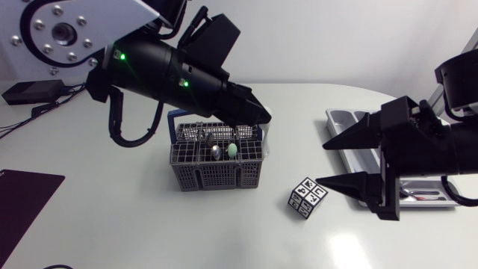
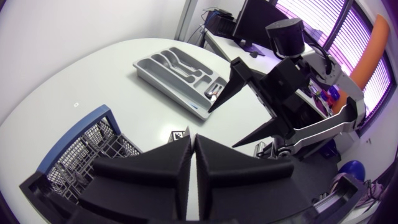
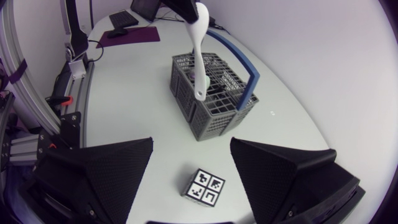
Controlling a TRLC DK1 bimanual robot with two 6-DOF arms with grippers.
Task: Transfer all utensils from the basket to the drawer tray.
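While gripping long white plastic utensil (image 3: 198,50) in clenched left pincer (image 2: 193,140), dangling it straight beneath, lower end just beyond right side of grey mesh basket (image 3: 214,121). With right pincer (image 3: 191,143) released: patterned cube (image 3: 205,185) just ahead, grey plastic drawer tray (image 1: 340,118) beneath.

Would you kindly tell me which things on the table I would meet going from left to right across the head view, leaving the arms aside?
dark mat → basket → marker cube → drawer tray
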